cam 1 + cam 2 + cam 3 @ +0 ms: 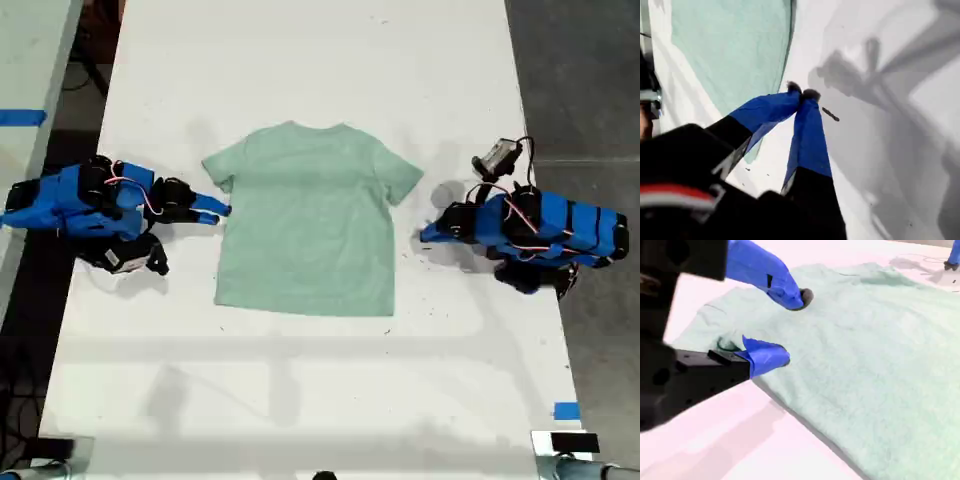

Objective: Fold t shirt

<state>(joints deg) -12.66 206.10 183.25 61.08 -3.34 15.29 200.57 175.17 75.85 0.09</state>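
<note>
The pale mint-green t shirt (pixel 308 220) lies flat and spread out, neck toward the table's far edge, in the middle of the white table (pixel 300 400). My second gripper (pixel 215 212) is at the exterior view's left, by the sleeve and side seam. It stands open (pixel 785 327), one fingertip (pixel 767 357) at the cloth's edge and the other above the t shirt (pixel 865 365). My first gripper (pixel 428 236) is at the exterior view's right, a little off the t shirt's side. It is shut (pixel 802 94) on nothing, tips over bare table beside the t shirt's edge (pixel 730 50).
A small dark speck (pixel 830 114) lies on the table by the first gripper's tips. Blue tape (pixel 566 411) marks the table's near corner at the exterior view's right. Another table with blue tape (pixel 22 117) stands at that view's left; dark floor (pixel 580 80) borders the right.
</note>
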